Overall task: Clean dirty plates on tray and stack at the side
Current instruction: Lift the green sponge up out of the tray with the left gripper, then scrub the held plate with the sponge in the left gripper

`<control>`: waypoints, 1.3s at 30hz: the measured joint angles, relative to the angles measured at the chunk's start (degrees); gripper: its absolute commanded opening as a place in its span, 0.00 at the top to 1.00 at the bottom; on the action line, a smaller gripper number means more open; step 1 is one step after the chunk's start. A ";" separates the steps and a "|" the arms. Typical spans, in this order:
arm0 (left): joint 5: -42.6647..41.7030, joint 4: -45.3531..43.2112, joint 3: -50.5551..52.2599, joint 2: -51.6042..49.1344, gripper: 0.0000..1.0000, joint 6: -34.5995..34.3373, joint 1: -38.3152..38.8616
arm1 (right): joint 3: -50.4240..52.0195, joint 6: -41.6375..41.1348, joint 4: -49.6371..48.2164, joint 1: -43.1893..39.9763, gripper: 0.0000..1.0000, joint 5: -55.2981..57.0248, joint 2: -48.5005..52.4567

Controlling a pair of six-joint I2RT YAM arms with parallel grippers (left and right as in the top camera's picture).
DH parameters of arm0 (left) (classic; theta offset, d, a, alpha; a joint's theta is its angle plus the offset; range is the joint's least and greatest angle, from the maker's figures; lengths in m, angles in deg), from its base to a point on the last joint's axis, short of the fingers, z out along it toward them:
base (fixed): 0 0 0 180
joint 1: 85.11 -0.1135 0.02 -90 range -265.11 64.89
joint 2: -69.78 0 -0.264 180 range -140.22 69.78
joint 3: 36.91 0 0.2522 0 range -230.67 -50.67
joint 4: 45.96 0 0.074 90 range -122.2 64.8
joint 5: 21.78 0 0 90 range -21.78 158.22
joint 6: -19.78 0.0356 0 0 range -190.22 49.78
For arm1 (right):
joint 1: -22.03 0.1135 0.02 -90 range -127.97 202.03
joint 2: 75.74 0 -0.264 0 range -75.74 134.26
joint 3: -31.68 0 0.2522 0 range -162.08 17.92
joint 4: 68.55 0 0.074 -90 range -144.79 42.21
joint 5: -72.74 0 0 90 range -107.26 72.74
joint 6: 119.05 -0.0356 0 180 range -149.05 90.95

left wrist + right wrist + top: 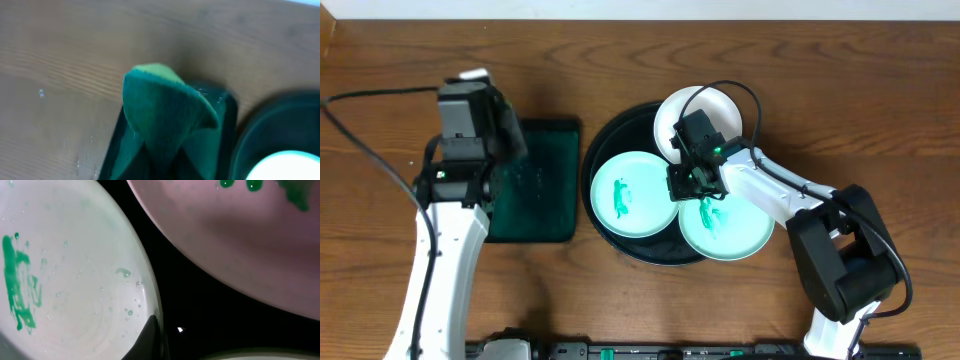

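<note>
So, left jaws: clamped on sponge [165, 115], left of tray [605, 140].
Right jaws: closed on left plate's rim, inside tray between plates [630, 195].
Risk: closed tips nudge rims; plates slide or ride up.

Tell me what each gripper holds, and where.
The left gripper pinches the green sponge by its near end, folding it. The right gripper pinches the left plate's rim.
</note>
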 measured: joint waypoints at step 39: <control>-17.86 3.93 -0.59 -15.30 0.93 -14.05 18.71 | -0.02 0.00 0.61 0.00 0.99 -0.04 -0.02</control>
